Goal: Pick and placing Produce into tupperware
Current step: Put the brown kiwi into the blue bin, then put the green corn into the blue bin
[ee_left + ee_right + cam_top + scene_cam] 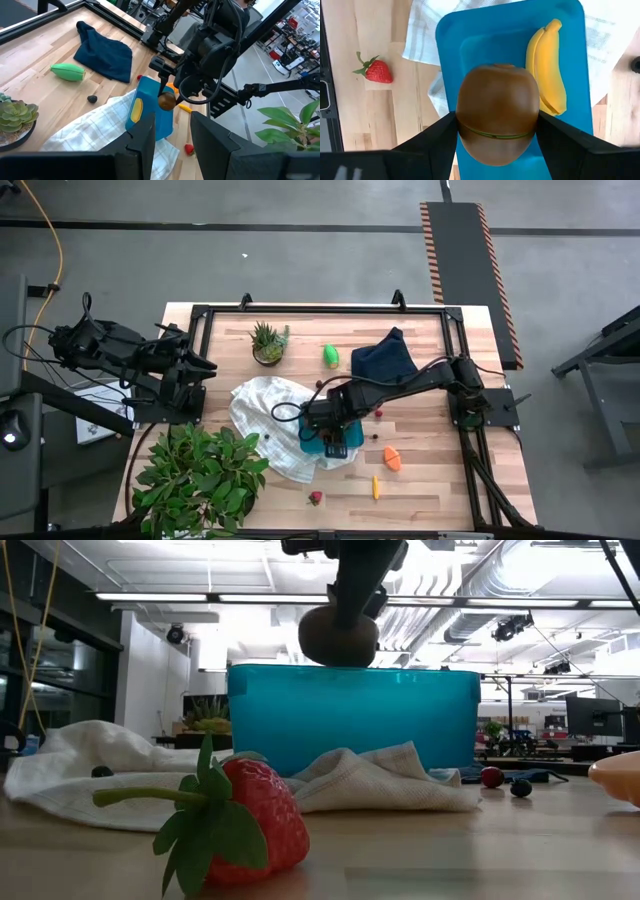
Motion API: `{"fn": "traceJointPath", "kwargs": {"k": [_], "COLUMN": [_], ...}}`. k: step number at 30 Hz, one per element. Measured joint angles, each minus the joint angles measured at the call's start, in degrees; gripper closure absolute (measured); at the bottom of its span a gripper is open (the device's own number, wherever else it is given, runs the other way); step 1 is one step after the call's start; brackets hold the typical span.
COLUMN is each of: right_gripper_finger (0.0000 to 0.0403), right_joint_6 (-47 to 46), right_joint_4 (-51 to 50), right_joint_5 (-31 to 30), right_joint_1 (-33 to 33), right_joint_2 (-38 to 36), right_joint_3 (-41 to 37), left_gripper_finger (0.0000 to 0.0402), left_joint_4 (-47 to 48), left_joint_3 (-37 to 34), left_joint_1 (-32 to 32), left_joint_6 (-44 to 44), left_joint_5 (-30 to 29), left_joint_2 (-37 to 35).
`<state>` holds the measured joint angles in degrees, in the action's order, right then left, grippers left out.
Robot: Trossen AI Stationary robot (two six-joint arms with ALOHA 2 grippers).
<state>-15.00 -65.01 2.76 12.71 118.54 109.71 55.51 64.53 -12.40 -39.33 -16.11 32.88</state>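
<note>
Industrial lab or workshop hall. Indicated by exposed ceiling ducts [540, 585] and strip lights [160, 597] far above the right gripper [340, 635], grey concrete floor [300, 265] and hazard-striped ramp [465, 260] beyond it, racks and benches [295, 35] behind.

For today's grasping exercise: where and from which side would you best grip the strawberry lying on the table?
Grip the strawberry across its red body, coming straight down from above. It lies on its side on bare wood, clear of the cloth, with its leafy stem sticking out sideways, so fingers should close across the body, not along the stem.
</note>
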Motion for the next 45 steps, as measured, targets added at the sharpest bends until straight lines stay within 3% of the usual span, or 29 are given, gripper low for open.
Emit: {"fn": "traceJointPath", "kwargs": {"k": [20, 30, 45], "right_gripper_finger": [0.0174, 0.0147, 0.0143], "right_joint_6": [-1.6, -1.5, -2.0], "right_joint_4": [-1.7, -1.7, -1.7], "right_joint_5": [-0.8, -0.7, -0.7], "right_joint_1": [0.0, 0.0, -0.2], "right_joint_2": [0.0, 0.0, 0.0], "right_joint_3": [0.0, 0.0, 0.0], "left_gripper_finger": [0.0291, 0.0291, 0.0291], "left_joint_4": [0.0, 0.0, 0.0], "left_joint_3": [0.0, 0.0, 0.0], "left_joint_1": [0.0, 0.0, 0.0], "left_joint_6": [0.0, 0.0, 0.0], "left_joint_5": [0.0, 0.0, 0.0], "left_joint_2": [0.0, 0.0, 0.0]}}
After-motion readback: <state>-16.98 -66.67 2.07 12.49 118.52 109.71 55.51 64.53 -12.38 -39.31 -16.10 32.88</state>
